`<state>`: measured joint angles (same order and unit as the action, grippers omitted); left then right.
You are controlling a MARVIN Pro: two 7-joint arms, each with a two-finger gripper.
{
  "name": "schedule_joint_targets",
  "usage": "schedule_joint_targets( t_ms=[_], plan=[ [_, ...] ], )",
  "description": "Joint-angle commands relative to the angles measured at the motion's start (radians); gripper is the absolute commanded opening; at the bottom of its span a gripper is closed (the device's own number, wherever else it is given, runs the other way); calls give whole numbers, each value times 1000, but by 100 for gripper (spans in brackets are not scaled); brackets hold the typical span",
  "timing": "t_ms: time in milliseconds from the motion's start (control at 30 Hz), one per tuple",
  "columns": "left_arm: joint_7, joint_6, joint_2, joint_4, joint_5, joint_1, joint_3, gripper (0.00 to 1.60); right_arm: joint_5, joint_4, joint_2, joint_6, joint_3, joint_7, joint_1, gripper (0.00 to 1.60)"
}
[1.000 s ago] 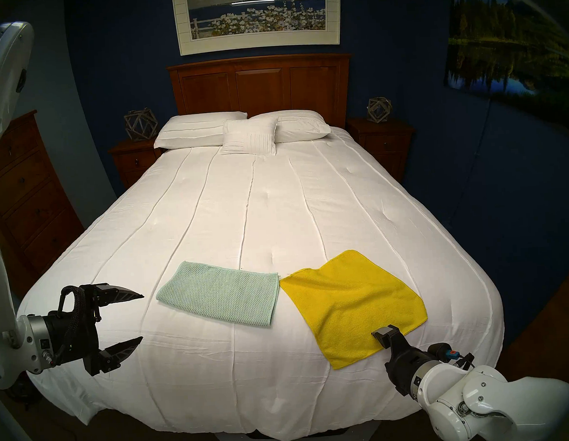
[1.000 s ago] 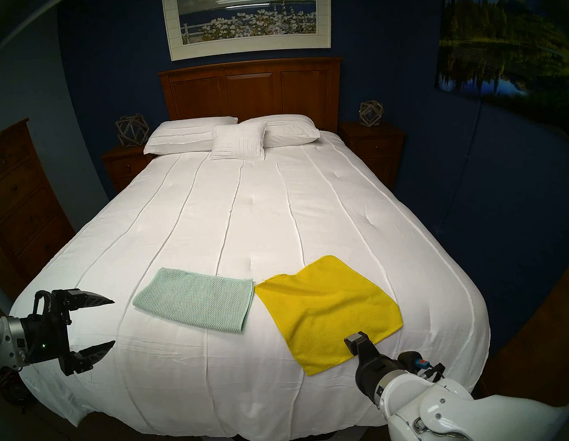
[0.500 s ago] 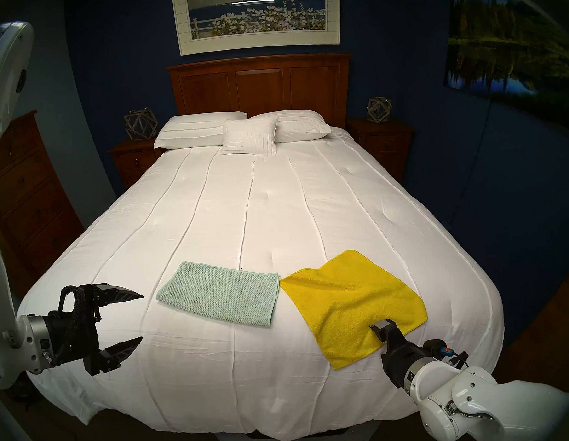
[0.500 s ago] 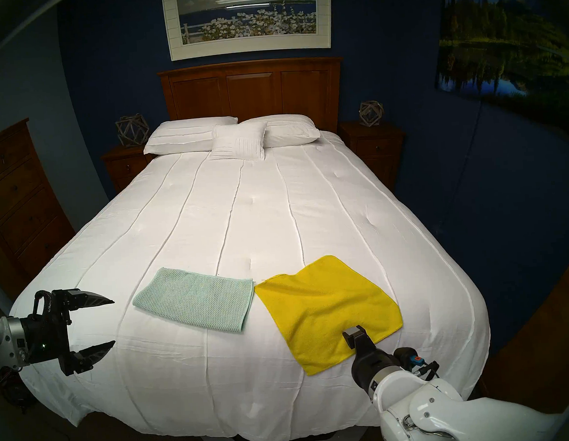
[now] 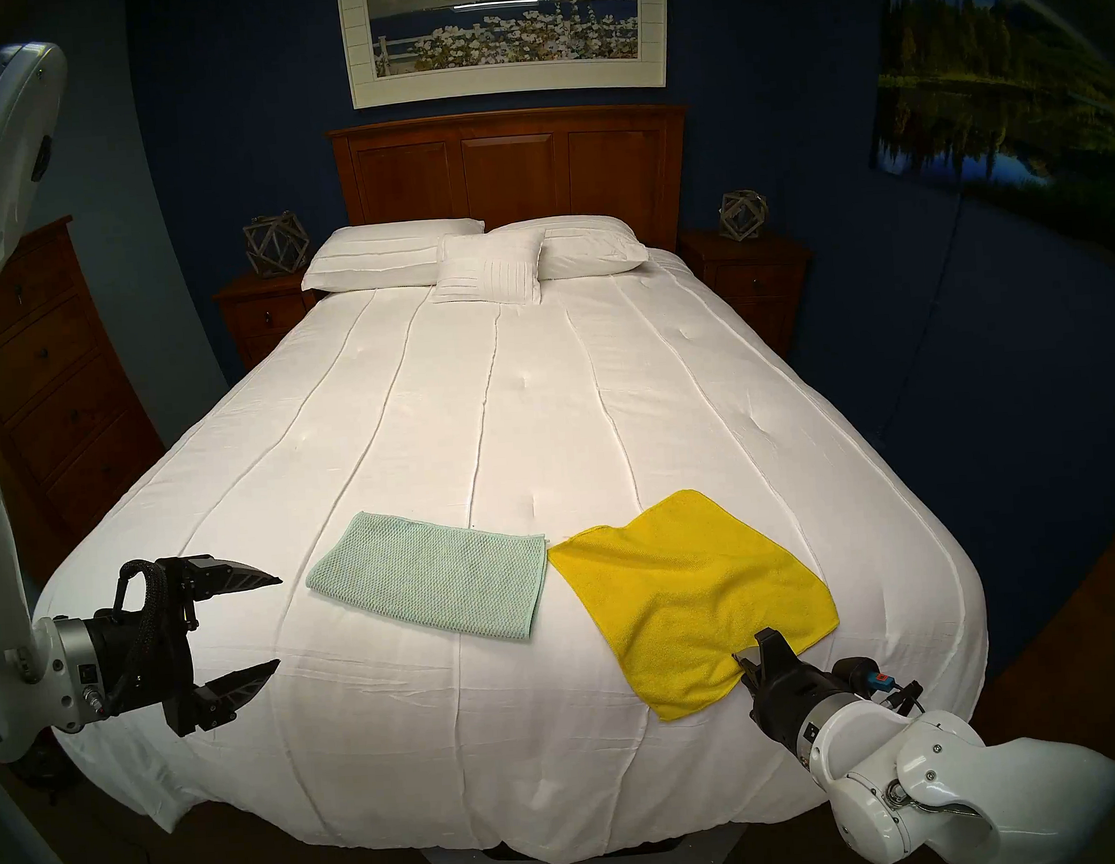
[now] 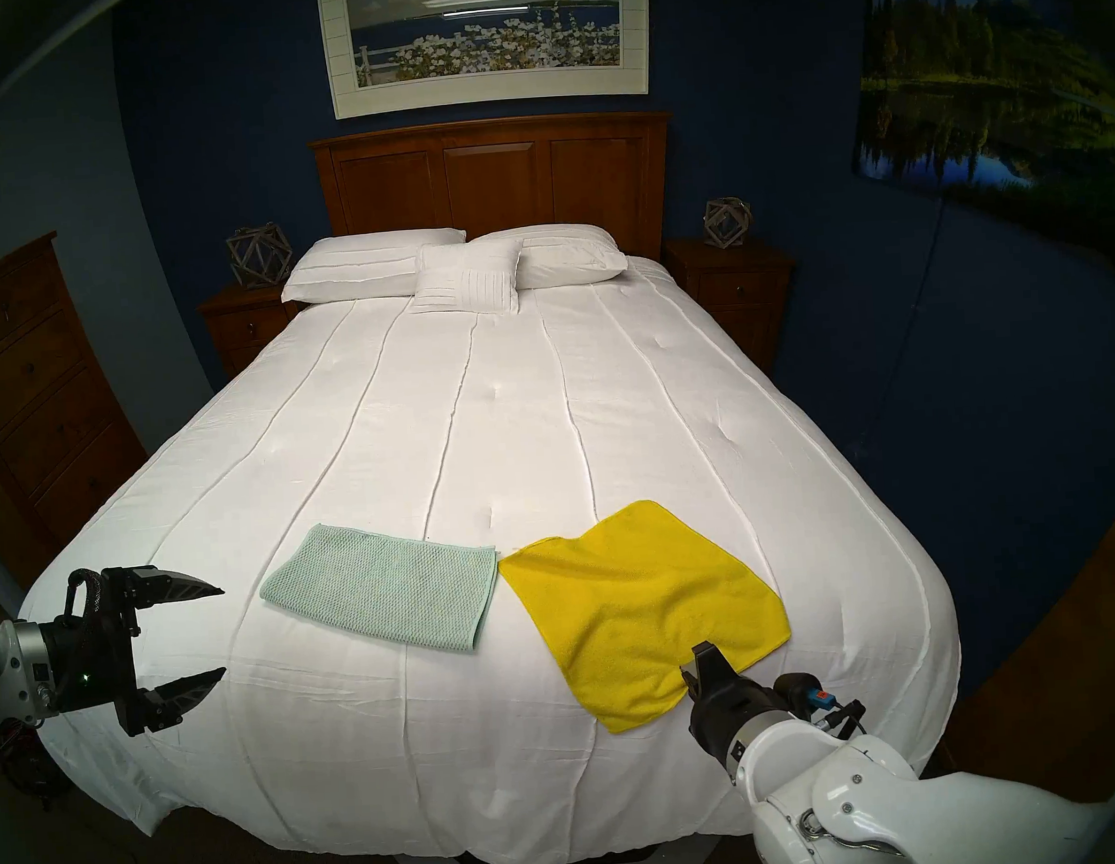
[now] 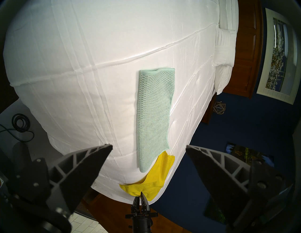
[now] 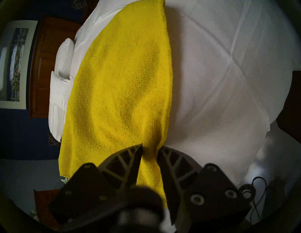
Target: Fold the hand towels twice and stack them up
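The pale mint-green waffle hand towel lies flat as a folded rectangle on the near left of the bed. Touching its right corner, the bright yellow hand towel lies spread out as a square. My right gripper is shut on the yellow towel's near edge, and the cloth bunches between its fingers. My left gripper hovers open and empty, left of the green towel.
The white bedspread covers the whole bed and drops off at the foot just below the towels. White pillows lie at the wooden headboard. A nightstand stands on each side. A dresser stands on the left.
My right gripper pulled back slightly toward the yellow towel's near edge and closed on it, puckering the cloth. The left arm and the green towel stayed still.
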<state>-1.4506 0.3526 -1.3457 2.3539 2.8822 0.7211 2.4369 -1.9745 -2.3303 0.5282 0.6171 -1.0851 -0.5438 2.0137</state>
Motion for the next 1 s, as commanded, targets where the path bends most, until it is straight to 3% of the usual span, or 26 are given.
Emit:
schedule_joint_targets(
  t_ms=[0,467,667,767,867,967],
  plan=[
    [-5,-1,2,0,-2,3,-1,160,-31,-48,-42,-6,-24,21,40,72],
    [-5,-1,2,0,-2,3,-1,160,-89,-81,-98,20,-79,91,126,80],
    [-5,-1,2,0,-2,3,-1,160,-109,-112,-119,17,-95,104,144,103],
    [-5,-1,2,0,-2,3,-1,160,-115,-113,-127,18,-101,109,153,107],
    [-5,-1,2,0,-2,3,-1,160,-116,-113,-122,28,-105,114,154,100],
    [-5,-1,2,0,-2,3,-1,160,-117,-108,-111,25,-103,113,139,78]
  ],
)
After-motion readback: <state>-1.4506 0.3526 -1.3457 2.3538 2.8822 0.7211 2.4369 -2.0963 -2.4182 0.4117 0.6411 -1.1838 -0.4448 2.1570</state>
